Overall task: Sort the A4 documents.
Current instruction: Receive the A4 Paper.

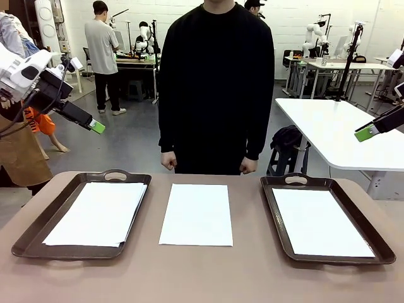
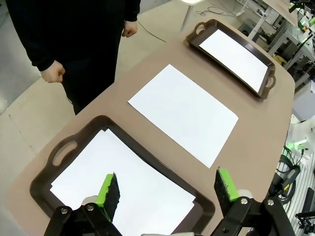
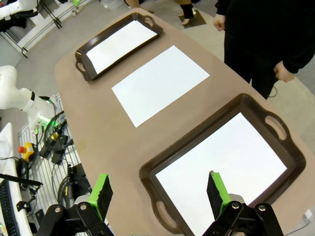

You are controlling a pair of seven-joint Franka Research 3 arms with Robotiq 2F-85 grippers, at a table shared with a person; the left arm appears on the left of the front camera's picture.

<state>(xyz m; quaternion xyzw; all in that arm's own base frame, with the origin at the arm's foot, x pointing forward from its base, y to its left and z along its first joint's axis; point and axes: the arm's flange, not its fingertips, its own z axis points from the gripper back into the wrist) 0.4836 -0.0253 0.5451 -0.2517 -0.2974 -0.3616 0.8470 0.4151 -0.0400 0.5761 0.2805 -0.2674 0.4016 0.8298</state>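
**Both grippers up and open, nothing held**

Left gripper [image 2: 165,189] hangs high over the left tray [image 1: 38,232], jaws spread wide w/ nothing between the green pads; in the front view we see it raised at the left edge [image 1: 95,126], well above the table [image 1: 208,278]. Right gripper [image 3: 157,194] is likewise wide open and empty, above the right tray [image 1: 379,243]; from the front only its green-tipped finger end shows at the right edge [image 1: 365,132], so we can't judge the jaw gap there.

A4 documents: one sheet [image 1: 196,214] lies flat on the bare table between the two trays, touching neither. A small stack [image 1: 96,213] sits in the left tray, edges slightly fanned, probably 2–3 sheets but count is hard to tell. One neat white sheet or stack [image 1: 320,221] lies in the right tray.

A person in a black top [image 1: 216,82] stands at the far side, both hands [image 1: 168,162] loosely closed at the table edge, off the paper.
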